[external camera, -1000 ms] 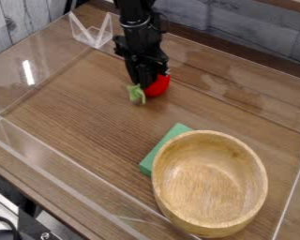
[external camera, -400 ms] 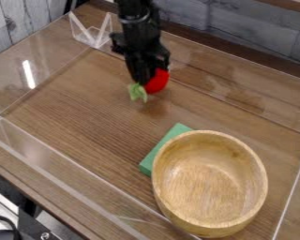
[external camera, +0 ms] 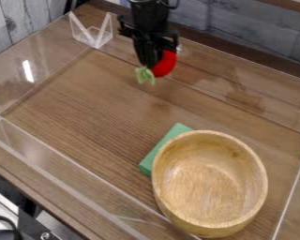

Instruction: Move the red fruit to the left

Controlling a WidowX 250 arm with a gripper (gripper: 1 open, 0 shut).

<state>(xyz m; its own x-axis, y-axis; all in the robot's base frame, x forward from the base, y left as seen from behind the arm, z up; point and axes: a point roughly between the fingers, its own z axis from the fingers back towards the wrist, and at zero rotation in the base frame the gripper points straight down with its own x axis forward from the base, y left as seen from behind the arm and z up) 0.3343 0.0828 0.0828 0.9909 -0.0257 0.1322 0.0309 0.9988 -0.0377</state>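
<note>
You now have the red fruit [external camera: 164, 62] off the table [external camera: 78, 122]; a second ago it sat on the wood with the gripper [external camera: 153, 62] closing round it, and since then the arm has carried it up and toward the far edge of the tabletop; its green cap [external camera: 145, 75] hangs below the fingers, clear of the surface. The gripper is clamped on the fruit, pointing straight down; the hold looks firm, though the fruit sticks out to one side of the fingers, so watch for a slip. The wooden bowl [external camera: 210, 181] and the green cloth [external camera: 165, 147] tucked beside it lie close together, near the front right; neither has shifted. For the task, the pick is done and the lift is under way; what remains, by my reading, is the sideways carry to the left and a gentle set-down on bare wood.
</note>
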